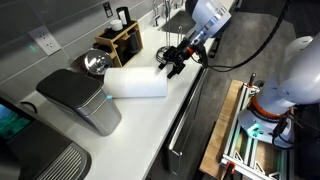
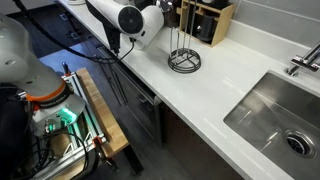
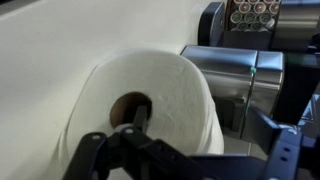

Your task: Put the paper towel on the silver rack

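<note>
The paper towel lies on its side on the white counter, with the grey appliance to its left and the gripper right at its right end. The jaws are spread. The silver rack stands upright, near the wooden organizer.
</note>
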{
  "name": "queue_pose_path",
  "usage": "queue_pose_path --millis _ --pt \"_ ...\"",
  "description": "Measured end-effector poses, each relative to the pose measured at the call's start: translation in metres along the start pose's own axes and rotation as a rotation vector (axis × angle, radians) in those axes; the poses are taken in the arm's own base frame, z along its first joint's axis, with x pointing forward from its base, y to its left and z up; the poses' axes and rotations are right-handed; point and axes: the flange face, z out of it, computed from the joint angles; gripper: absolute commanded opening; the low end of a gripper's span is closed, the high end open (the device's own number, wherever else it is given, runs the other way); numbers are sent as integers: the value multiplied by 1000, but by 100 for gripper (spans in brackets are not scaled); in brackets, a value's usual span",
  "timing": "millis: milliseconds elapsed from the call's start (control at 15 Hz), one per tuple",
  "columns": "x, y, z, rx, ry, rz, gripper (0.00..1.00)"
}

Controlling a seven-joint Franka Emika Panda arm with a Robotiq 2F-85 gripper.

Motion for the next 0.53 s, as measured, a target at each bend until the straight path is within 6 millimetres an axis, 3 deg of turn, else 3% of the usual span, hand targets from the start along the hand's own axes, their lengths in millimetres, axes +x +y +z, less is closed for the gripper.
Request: queue_pose_path --millis 533 --pt "-4 27 10 41 -3 47 100"
